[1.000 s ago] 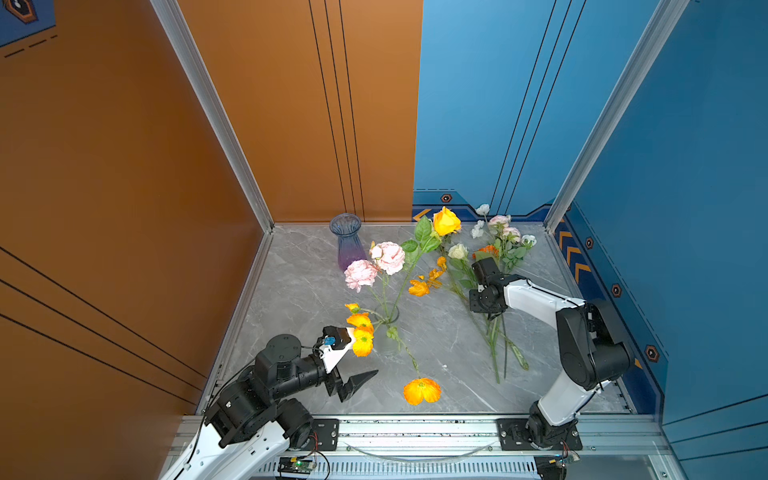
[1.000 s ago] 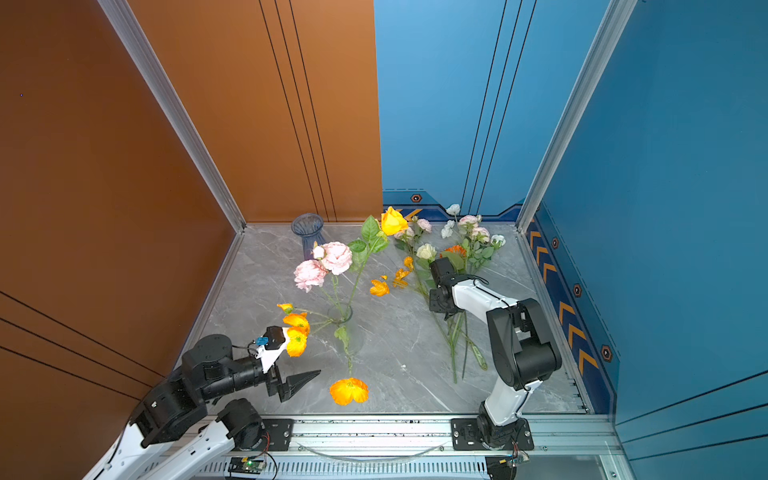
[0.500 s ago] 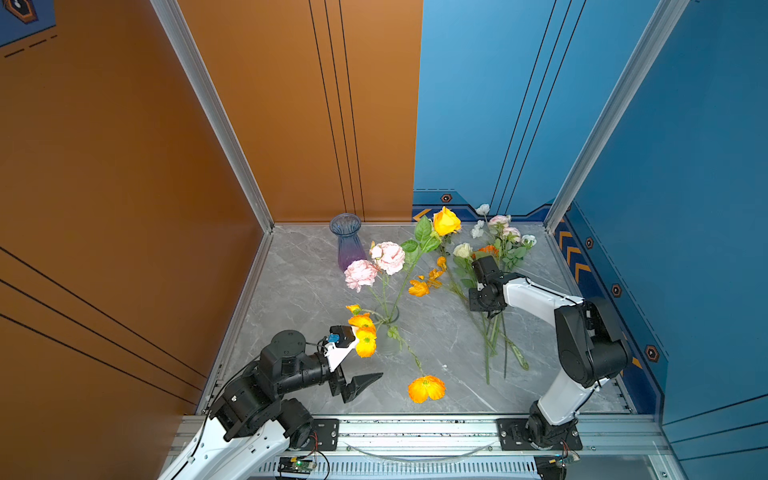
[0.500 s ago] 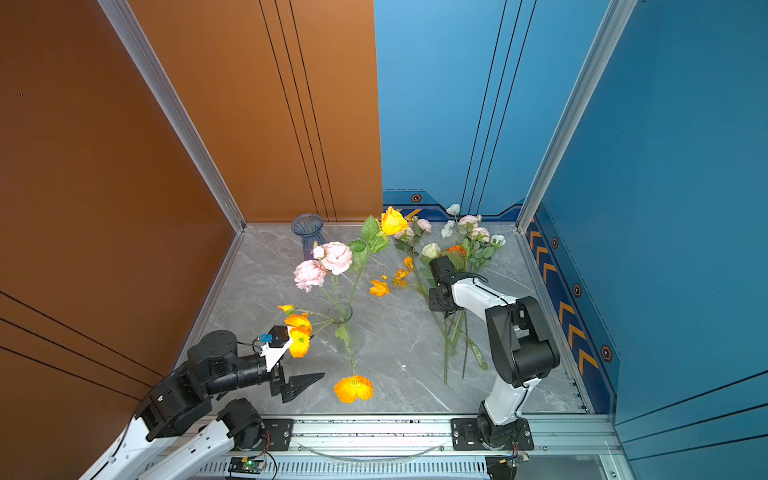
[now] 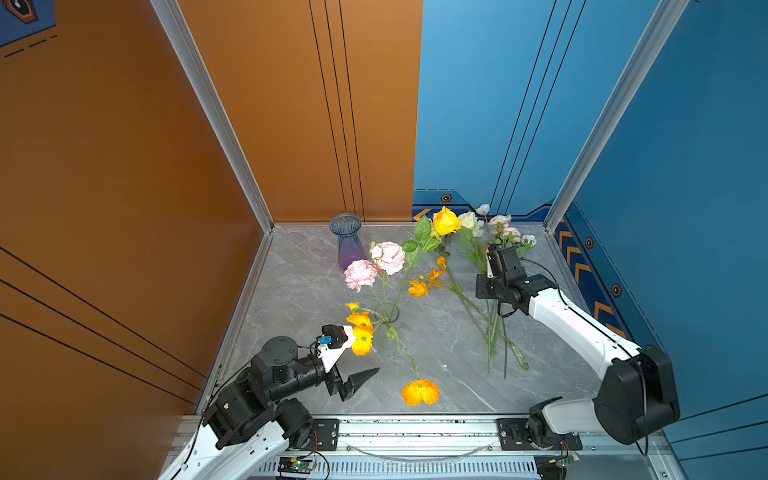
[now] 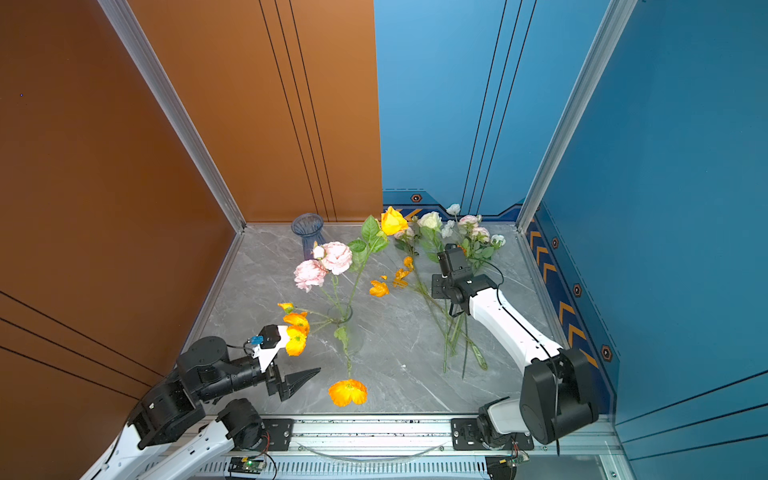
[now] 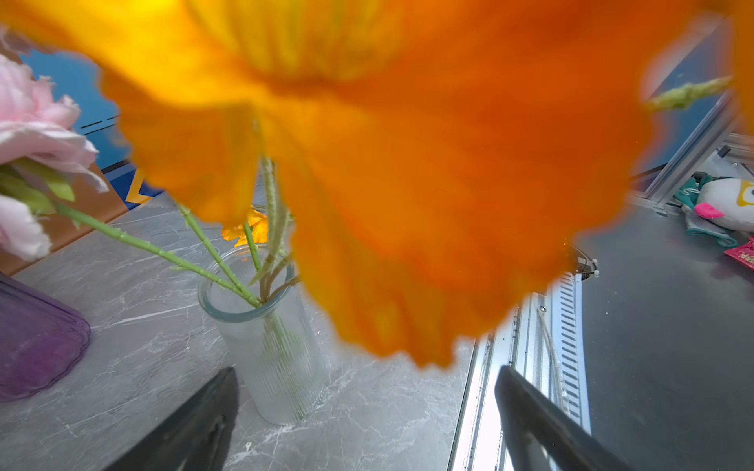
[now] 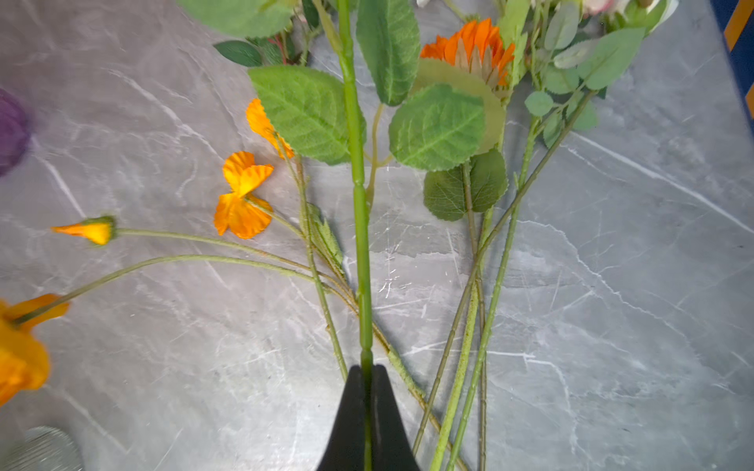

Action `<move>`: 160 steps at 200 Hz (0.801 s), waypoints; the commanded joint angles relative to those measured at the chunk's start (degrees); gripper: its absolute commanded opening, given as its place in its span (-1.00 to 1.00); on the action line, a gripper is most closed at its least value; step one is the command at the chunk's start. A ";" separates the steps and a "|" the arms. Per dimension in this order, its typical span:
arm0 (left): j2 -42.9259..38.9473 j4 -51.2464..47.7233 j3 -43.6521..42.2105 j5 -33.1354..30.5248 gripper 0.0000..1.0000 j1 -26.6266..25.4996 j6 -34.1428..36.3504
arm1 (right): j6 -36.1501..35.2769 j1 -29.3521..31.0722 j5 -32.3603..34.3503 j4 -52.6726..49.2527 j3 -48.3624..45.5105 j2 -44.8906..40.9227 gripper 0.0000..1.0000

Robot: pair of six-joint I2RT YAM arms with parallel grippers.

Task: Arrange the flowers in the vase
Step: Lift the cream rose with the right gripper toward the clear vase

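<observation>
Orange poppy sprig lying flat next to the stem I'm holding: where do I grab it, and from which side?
Take the orange poppy sprig on its single stem just below where the branches join, from straight above, jaws across it. It lies flat on the table; the blooms fan out thin, and other stems crowd its cut end.

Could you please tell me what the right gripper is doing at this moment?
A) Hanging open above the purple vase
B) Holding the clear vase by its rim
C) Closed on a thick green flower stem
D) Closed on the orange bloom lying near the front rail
C: in the right wrist view the right gripper has its jaws pinched together on a thick green stem that runs straight out from between them.
</observation>
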 commanded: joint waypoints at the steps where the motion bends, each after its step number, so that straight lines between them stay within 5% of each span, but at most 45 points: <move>1: -0.28 0.99 -0.39 0.74 0.96 -0.27 -0.32 | 1.47 3.00 4.72 -1.64 0.42 -6.83 -1.00; 79: -0.06 0.97 -0.38 1.34 0.96 -0.18 -0.31 | 5.72 16.81 22.91 9.42 -3.85 -30.48 -1.00; 160: -0.06 1.01 -0.54 1.31 0.96 0.15 -0.17 | -10.61 34.07 22.97 48.35 -9.00 -26.91 -1.00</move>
